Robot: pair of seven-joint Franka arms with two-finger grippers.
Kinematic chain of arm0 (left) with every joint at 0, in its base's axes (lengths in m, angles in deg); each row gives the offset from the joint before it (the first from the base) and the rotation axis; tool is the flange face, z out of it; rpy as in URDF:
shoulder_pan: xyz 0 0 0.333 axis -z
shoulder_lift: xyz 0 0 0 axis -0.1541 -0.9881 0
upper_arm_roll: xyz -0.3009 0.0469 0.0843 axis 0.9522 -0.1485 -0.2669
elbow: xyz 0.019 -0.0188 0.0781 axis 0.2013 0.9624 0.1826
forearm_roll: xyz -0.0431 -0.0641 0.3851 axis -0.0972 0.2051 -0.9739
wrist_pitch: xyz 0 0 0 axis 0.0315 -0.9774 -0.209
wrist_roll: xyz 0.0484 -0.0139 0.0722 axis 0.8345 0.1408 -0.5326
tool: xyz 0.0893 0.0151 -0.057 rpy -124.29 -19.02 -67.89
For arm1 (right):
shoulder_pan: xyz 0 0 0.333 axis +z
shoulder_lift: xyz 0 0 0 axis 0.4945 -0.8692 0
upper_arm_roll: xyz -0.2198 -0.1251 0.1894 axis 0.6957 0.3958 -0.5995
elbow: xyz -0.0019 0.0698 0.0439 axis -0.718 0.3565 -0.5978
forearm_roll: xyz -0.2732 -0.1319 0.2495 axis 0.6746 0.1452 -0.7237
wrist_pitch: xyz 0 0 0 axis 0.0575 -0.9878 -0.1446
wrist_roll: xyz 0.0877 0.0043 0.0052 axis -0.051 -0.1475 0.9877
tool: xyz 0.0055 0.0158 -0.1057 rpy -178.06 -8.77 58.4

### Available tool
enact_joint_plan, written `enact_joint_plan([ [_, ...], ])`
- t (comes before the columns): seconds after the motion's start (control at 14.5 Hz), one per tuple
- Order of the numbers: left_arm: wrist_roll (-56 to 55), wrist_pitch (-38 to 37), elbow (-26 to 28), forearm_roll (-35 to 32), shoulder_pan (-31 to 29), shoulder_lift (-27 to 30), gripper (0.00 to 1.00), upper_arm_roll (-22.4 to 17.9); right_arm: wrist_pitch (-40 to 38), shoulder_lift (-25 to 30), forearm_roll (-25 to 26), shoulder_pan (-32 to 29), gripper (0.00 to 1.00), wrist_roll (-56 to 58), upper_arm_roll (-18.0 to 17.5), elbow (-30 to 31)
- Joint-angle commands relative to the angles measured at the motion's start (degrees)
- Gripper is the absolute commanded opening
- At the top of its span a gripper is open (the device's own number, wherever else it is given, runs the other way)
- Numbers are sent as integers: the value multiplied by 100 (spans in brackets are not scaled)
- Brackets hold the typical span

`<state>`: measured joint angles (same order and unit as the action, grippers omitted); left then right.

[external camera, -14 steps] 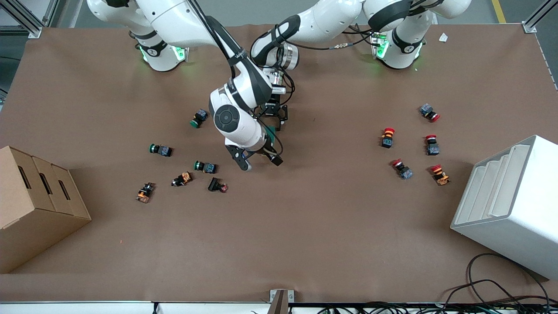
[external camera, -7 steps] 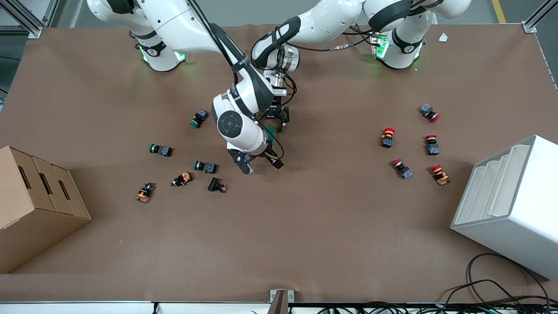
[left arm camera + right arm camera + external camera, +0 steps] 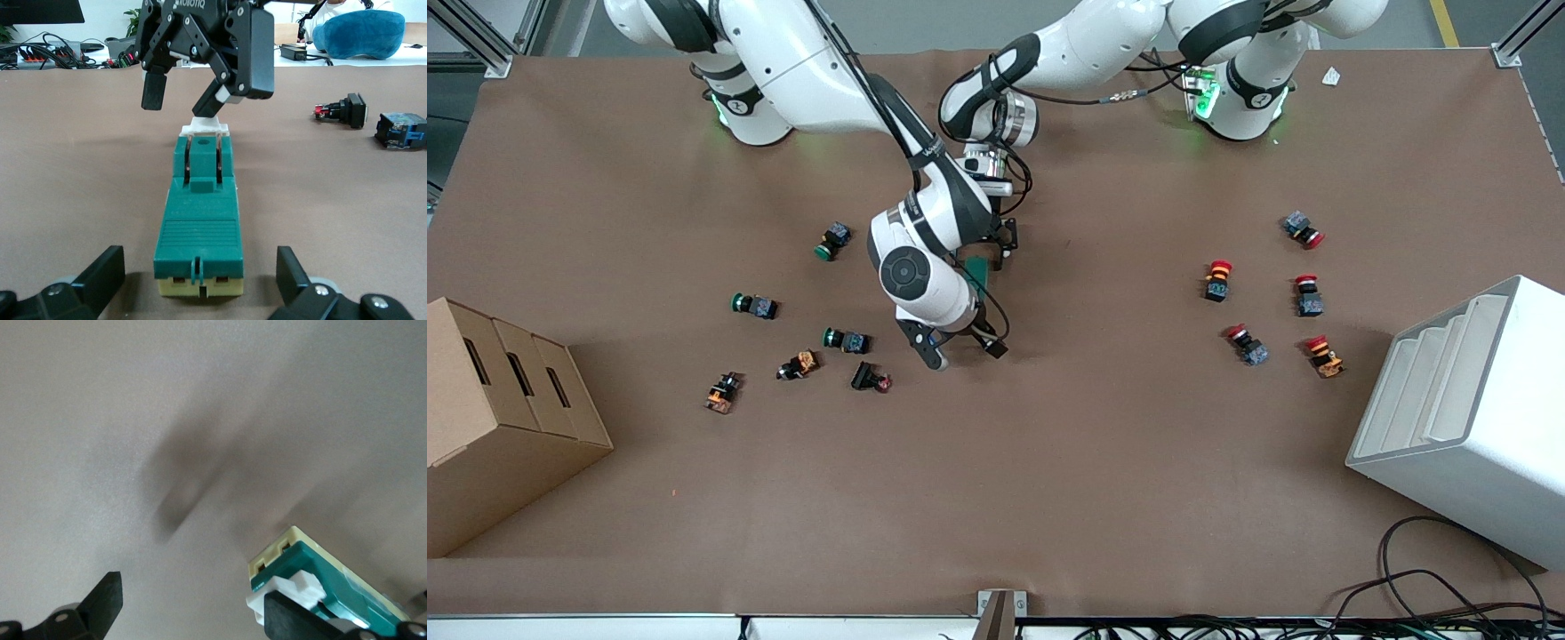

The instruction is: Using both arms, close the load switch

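The load switch (image 3: 978, 269) is a dark green block on a cream base, lying mid-table and partly hidden by the right arm. In the left wrist view the switch (image 3: 200, 220) lies lengthwise, with its white lever tab (image 3: 207, 124) at the end away from that camera. My left gripper (image 3: 198, 277) is open, its fingers low on either side of the switch's other end; it also shows in the front view (image 3: 991, 238). My right gripper (image 3: 965, 351) is open over the tab end. One of its fingers (image 3: 293, 617) rests against the tab (image 3: 297, 587); the other is free.
Green-capped push buttons (image 3: 831, 240) (image 3: 754, 306) and other small buttons (image 3: 870, 379) lie toward the right arm's end. Red mushroom buttons (image 3: 1216, 280) (image 3: 1247, 345) lie toward the left arm's end. A cardboard box (image 3: 498, 418) and a white bin (image 3: 1467, 418) stand at the table's ends.
The right arm's hand has shifted a little toward the front camera. The left gripper and the load switch have stayed in place.
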<state>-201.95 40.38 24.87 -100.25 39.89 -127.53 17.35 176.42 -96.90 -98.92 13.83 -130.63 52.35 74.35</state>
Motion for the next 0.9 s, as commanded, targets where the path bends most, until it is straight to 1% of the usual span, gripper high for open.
enact_joint_plan([
  [0.0,-26,-36,-118,-88,46,-166,100,-94,352,-346,104,-84,100,38,-60,-206],
  [0.28,-26,-27,-127,-88,46,-148,100,-85,476,-426,113,-101,100,222,-51,-215],
  [0.48,-8,-27,-136,-88,38,-113,100,-85,345,-312,122,-434,100,783,-42,-338],
  [0.62,131,-27,-145,-26,29,-78,100,-77,29,-198,165,-750,100,1335,-42,-347],
  [0.69,228,-10,-136,0,-6,-25,100,-59,-207,-75,235,-926,100,1808,-42,-329],
  [0.83,334,25,-145,18,-50,54,100,-33,-804,179,498,-1216,100,2644,80,-303],
])
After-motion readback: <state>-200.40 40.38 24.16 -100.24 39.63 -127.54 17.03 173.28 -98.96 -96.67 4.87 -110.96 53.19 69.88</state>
